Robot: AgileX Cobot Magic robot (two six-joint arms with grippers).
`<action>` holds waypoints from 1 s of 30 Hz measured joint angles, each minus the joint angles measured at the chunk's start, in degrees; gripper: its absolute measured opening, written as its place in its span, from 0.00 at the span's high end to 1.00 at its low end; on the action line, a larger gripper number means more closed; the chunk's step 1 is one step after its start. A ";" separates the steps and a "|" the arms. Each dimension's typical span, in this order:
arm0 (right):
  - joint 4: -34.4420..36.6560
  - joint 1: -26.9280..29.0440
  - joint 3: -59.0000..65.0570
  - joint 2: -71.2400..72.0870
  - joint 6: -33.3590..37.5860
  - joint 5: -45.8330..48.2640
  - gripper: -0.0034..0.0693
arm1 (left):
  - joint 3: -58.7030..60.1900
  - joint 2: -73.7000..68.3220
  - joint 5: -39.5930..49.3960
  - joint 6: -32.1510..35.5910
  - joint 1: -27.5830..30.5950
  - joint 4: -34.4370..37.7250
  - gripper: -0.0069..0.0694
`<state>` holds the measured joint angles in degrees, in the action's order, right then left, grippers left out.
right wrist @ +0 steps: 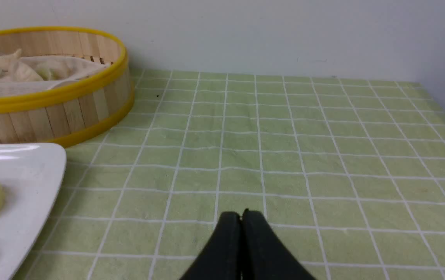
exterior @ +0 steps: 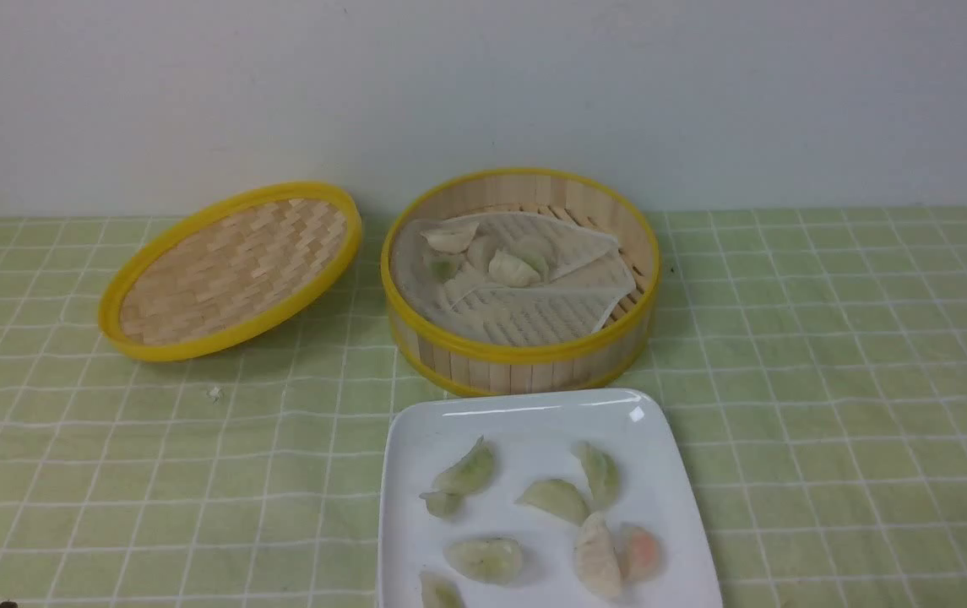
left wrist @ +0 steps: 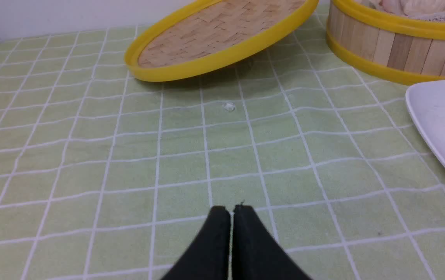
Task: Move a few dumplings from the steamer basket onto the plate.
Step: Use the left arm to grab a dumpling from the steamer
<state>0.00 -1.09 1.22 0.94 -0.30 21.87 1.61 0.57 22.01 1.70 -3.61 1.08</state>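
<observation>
The steamer basket (exterior: 525, 350) stands at the middle back, lined with whitish cloth, with several dumplings (exterior: 513, 268) in its back left part. The white plate (exterior: 660, 473) lies just in front of it and holds several dumplings (exterior: 552, 498), green-tinted and one pink-orange (exterior: 640, 553). My left gripper (left wrist: 231, 210) is shut and empty, low over the cloth to the left of the plate (left wrist: 440, 124). My right gripper (right wrist: 241, 214) is shut and empty, low over the cloth to the right of the plate (right wrist: 32, 171) and basket (right wrist: 51, 112). Neither arm shows in the front view.
The shallow woven lid (exterior: 234, 270) with its yellow rim leans tilted to the left of the basket, also in the left wrist view (left wrist: 214, 39). A small white crumb (exterior: 214, 393) lies on the green checked tablecloth (exterior: 829, 380). A white wall runs behind.
</observation>
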 joint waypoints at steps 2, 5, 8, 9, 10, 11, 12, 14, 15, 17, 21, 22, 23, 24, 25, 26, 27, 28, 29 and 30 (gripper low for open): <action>0.00 0.00 0.00 0.00 0.00 0.00 0.97 | 0.00 0.00 0.00 0.00 0.00 0.00 0.92; 0.00 0.00 0.00 0.00 0.00 0.00 0.97 | 0.00 0.00 0.00 0.00 0.00 0.00 0.92; 0.00 0.00 0.00 0.00 0.00 0.00 0.97 | 0.00 0.00 0.00 0.00 0.00 0.00 0.92; 0.00 0.00 0.00 0.00 0.00 0.00 0.97 | 0.00 0.00 0.00 0.00 0.00 0.00 0.92; 0.00 0.00 0.00 0.00 0.00 0.00 0.97 | 0.00 0.00 0.00 0.00 0.00 0.00 0.92; 0.00 0.00 0.00 0.00 0.00 0.00 0.97 | 0.00 0.00 0.00 0.00 0.00 0.00 0.92; 0.00 0.00 0.00 0.00 0.00 0.00 0.97 | 0.00 0.00 0.00 0.00 0.00 0.00 0.92; 0.00 0.00 0.00 0.00 0.00 0.00 0.97 | 0.00 0.00 0.00 0.00 0.00 0.00 0.92; 0.00 0.00 0.00 0.00 0.00 0.00 0.97 | 0.00 0.00 0.00 0.00 0.00 0.00 0.92; 0.00 0.00 0.00 0.00 0.00 0.00 0.97 | 0.00 0.00 0.00 0.00 0.00 0.00 0.92; 0.00 0.00 0.00 0.00 0.00 0.00 0.97 | 0.00 0.00 0.00 0.00 0.00 0.00 0.92; 0.00 0.00 0.00 0.00 0.00 0.00 0.97 | 0.00 0.00 0.00 0.00 0.00 0.00 0.92; 0.00 0.00 0.00 0.00 0.00 0.00 0.97 | 0.00 0.00 0.00 0.00 0.00 0.00 0.92; 0.00 0.00 0.00 0.00 0.00 0.00 0.97 | 0.00 0.00 0.00 0.00 0.00 0.00 0.92; 0.00 0.00 0.00 0.00 0.00 0.00 0.97 | 0.00 0.00 0.00 0.00 0.00 0.00 0.92; 0.00 0.00 0.00 0.00 0.00 0.00 0.97 | 0.00 0.00 0.00 0.00 0.00 0.00 0.92; 0.00 0.00 0.00 0.00 0.00 -0.02 0.97 | 0.00 0.00 0.00 0.00 0.00 0.00 0.92; 0.00 0.00 0.07 0.00 0.00 -0.33 0.97 | 0.00 0.00 0.00 0.00 0.00 0.00 0.92; 0.00 0.00 0.13 0.00 0.00 -0.92 0.97 | 0.00 0.00 0.00 0.00 0.00 0.00 0.92; 0.50 0.00 0.29 0.00 0.00 -1.69 0.97 | 0.00 0.00 0.00 0.00 0.00 0.00 0.92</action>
<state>0.50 -1.09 1.51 0.94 -0.30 20.18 1.61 0.57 22.01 1.70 -3.61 1.08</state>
